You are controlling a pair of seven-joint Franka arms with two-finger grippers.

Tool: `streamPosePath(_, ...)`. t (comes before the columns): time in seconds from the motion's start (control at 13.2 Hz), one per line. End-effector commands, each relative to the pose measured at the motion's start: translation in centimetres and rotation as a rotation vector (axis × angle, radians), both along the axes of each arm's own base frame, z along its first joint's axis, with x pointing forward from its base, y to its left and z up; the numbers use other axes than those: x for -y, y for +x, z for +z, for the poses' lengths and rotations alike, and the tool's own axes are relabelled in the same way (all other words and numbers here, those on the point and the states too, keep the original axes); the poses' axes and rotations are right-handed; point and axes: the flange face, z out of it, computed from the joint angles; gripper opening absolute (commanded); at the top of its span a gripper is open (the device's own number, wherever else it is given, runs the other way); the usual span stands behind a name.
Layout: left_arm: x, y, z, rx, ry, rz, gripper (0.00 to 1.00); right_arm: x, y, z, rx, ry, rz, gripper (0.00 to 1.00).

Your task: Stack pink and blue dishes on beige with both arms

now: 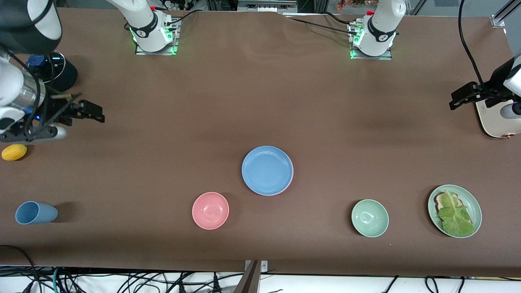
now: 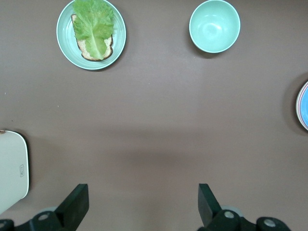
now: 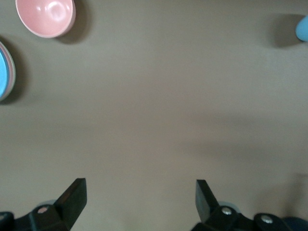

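The blue plate (image 1: 267,170) lies flat, face up, mid-worktop, a pink rim showing under its edge; being round, it has no long axis. The pink bowl (image 1: 210,210) sits just beside it, nearer the front edge. The left gripper (image 2: 143,202) hangs over bare worktop at its end, fingers wide apart and empty. The right gripper (image 3: 140,199) hangs likewise at its end, fingers spread, holding nothing.

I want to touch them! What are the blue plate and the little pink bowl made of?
The blue plate looks like smooth matte plastic or glazed ceramic: even pastel color, soft sheen, and a pink edge showing underneath. The pink bowl looks glossier, with bright light spots inside, so maybe glazed ceramic. Pictures alone cannot settle it.
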Motion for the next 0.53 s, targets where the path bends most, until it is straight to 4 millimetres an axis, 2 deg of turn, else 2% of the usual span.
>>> streamPosePath(0.0, -0.1, 0.2, 0.7, 0.006, -0.026, -0.015, 1.0, -0.2, -3.9, 1.1, 0.027, -0.034, -0.005, 1.0)
streamPosePath(0.23, -0.1, 0.2, 0.7, 0.008, -0.024, -0.016, 1.0, 0.5, -4.1, 1.7, 0.026, -0.033, -0.013, 1.0)
streamPosePath(0.38, 0.0, 0.2, 0.6, 0.006, -0.026, -0.019, 1.0, 1.3, -3.4, 1.5, 0.029, -0.026, -0.017, 1.0)
streamPosePath(0.45, 0.1, 0.2, 0.6, 0.006, -0.026, -0.021, 1.0, 1.1, -3.1, 2.0, 0.039, -0.025, -0.02, 1.0)
